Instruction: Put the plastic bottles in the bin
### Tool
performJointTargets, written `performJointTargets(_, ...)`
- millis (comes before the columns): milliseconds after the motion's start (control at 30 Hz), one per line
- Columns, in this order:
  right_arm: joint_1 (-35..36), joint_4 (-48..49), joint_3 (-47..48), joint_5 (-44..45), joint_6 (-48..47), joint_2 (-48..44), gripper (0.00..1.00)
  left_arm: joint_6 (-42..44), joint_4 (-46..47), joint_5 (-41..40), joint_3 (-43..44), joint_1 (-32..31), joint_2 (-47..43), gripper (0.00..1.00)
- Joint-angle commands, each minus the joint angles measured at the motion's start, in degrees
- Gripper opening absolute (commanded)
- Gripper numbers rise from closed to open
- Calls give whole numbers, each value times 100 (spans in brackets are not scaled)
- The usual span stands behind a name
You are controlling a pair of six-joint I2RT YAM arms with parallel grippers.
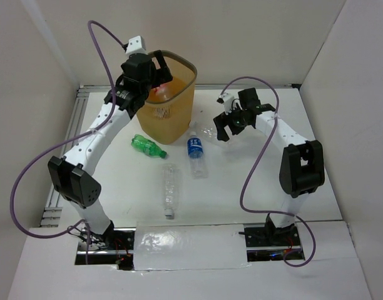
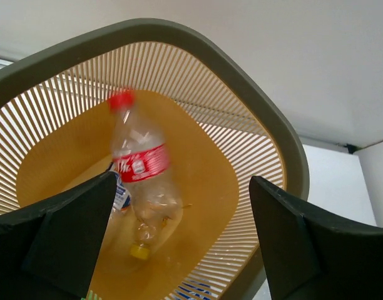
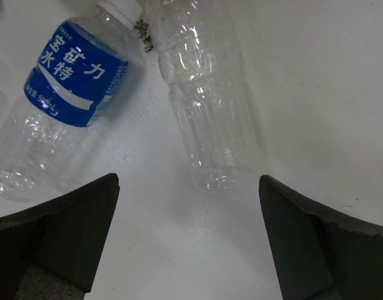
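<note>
White surface (image 1: 241, 187) carries the orange bin (image 1: 173, 106), red-capped bottle (image 2: 141, 165) inside. Green bottle (image 1: 146, 145), blue-labelled bottle (image 3: 66, 94), near clear bottle (image 1: 170, 189) and far clear bottle (image 3: 207, 119) lie outside. Left claw (image 2: 182, 231), spread, hangs over the bin; right claw (image 3: 188, 244), spread, over the far clear bottle.

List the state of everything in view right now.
Left pincer: open, over bin.
Right pincer: open, empty.
Bin: upright.
Red-capped bottle: inside bin, unheld.
Green bottle: lying on table.
Blue-label bottle: lying on table, capped.
Near clear bottle: lying on table.
Far clear bottle: lying on table.
</note>
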Motion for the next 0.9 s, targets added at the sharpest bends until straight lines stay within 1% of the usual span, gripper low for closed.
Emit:
performJointTargets(0, 179, 258, 177, 156, -20, 232, 99, 424, 159, 151, 517, -3, -264, 100)
performJointTargets(67, 240, 258, 248, 288, -90, 459, 99, 626, 37, 151, 588, -178, -458, 100)
performJointTargets(100, 241, 258, 335, 288, -142, 539, 99, 732, -25, 151, 588, -248, -764, 100)
performJointTargets(133, 311, 258, 388, 384, -204, 627, 99, 942, -78, 73, 440, -336, -967, 100)
performJointTargets(200, 373, 336, 450, 499, -204, 856, 99, 1014, -296, 72, 63, -635, -1485, 100)
performJointTargets(233, 425, 433, 511, 604, -204, 926, 99, 1014, -298, 124, -600, -723, -2149, 100)
performJointTargets(267, 426, 503, 572, 726, -204, 1066, 99, 901, -463, 64, -1433, -941, -2904, 100)
performJointTargets(300, 478, 504, 625, 728, -204, 1154, 99, 900, -595, 63, -1442, -1048, -2911, 100)
performJointTargets(333, 478, 504, 678, 823, -204, 1251, 99, 665, -797, -67, -2225, -1136, -3268, 100)
performJointTargets(367, 478, 504, 739, 1007, -204, 1426, 99, 454, -1069, -173, -2598, -1328, -3959, 100)
performJointTargets(400, 478, 504, 836, 1009, -204, 1523, 99, 234, -1332, -235, -2967, -1391, -4279, 100)
performJointTargets(433, 478, 504, 836, 1009, -265, 1594, 99, -186, -1822, -235, -3659, -1452, -4569, 100)
performJointTargets(467, 478, 504, 837, 1079, -327, 1647, 99, -460, -2036, -157, -3979, -1566, -4842, 100)
performJointTargets(500, 478, 504, 889, 984, -379, 1752, 95, -724, -2212, -87, -4278, -1628, -5297, 100)
performJointTargets(533, 478, 452, 889, 922, -450, 1753, 91, -970, -2318, 18, -4550, -1690, -5476, 100)
performJointTargets(567, 426, 364, 994, 782, -590, 1831, 79, -1320, -2372, 341, -5023, -1690, -5617, 100)
performJointTargets(633, 426, 23, 1100, 640, -644, 1885, 63, -1630, -2372, 563, -5360, -1690, -5758, 100)
performJointTargets(667, 365, -84, 1100, 544, -705, 1885, 57, -1814, -2372, 721, -5562, -1690, -5759, 100)
performJointTargets(700, 295, -259, 1161, 308, -705, 1685, 48, -1877, -2372, 783, -5625, -1690, -5646, 100)
performJointTargets(767, 137, -339, 1048, 122, -705, 1359, 41, -1938, -2302, 1037, -5748, -1690, -5242, 100)
performJointTargets(800, 83, -340, 934, -27, -705, 957, 38, -1939, -2250, 1091, -5749, -1743, -5058, 100)
performJointTargets(867, -135, -576, 880, -168, -705, 533, 35, -2114, -2249, 961, -5809, -1874, -4549, 100)
